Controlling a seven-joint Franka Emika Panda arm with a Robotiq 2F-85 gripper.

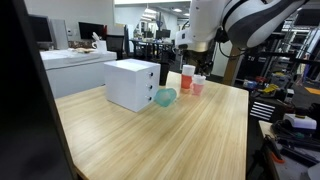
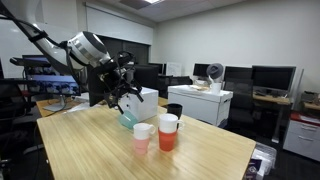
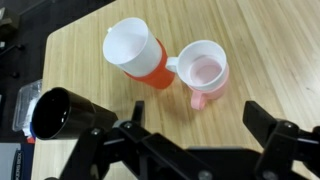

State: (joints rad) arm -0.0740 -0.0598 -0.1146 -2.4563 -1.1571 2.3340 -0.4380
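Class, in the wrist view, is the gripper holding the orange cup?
No, the gripper stands open, apart from the orange cup.

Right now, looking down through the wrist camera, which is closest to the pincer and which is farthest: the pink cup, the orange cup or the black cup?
From the open pincer, in the wrist view:
1. Pink cup, straight ahead, near the centre.
2. Orange cup, ahead and to the left.
3. Black cup, far out at the left.

We see a light wooden table [image 1: 150, 140] bearing a white box [image 1: 132, 84], a teal cup [image 1: 165, 97] just beside it, and an orange cup [image 3: 140, 55], a pink cup [image 3: 204, 73] and a black cup [image 3: 58, 115] near one corner.
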